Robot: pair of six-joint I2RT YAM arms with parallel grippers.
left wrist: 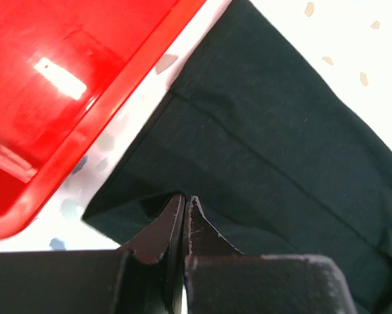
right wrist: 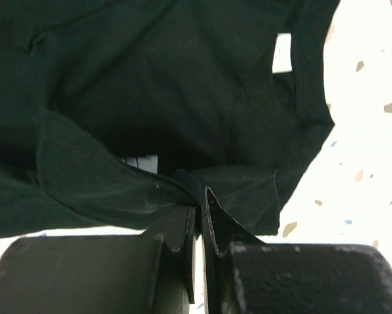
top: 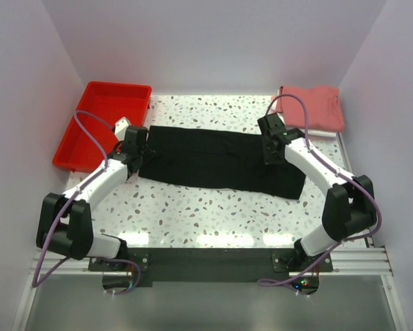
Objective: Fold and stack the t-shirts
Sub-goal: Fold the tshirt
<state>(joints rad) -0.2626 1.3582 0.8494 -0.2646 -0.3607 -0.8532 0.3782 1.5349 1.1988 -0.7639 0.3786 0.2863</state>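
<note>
Left claw (top: pixel 132 153) is being clamped on the black t-shirt (top: pixel 206 158) at its end beside the red tray (top: pixel 103 110). Right claw (top: pixel 269 148) is being clamped near the opposite end. Shirt is lying spread across the table (top: pixel 192 214). Folded salmon t-shirt (top: pixel 313 103) is sitting at the far right corner.

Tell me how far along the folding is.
Done: a salmon t-shirt lies folded at the far-right corner. In hand: the black t-shirt, a long strip, pinched at both ends by the left gripper and right gripper. Left: fold it shorter, stack it.
</note>
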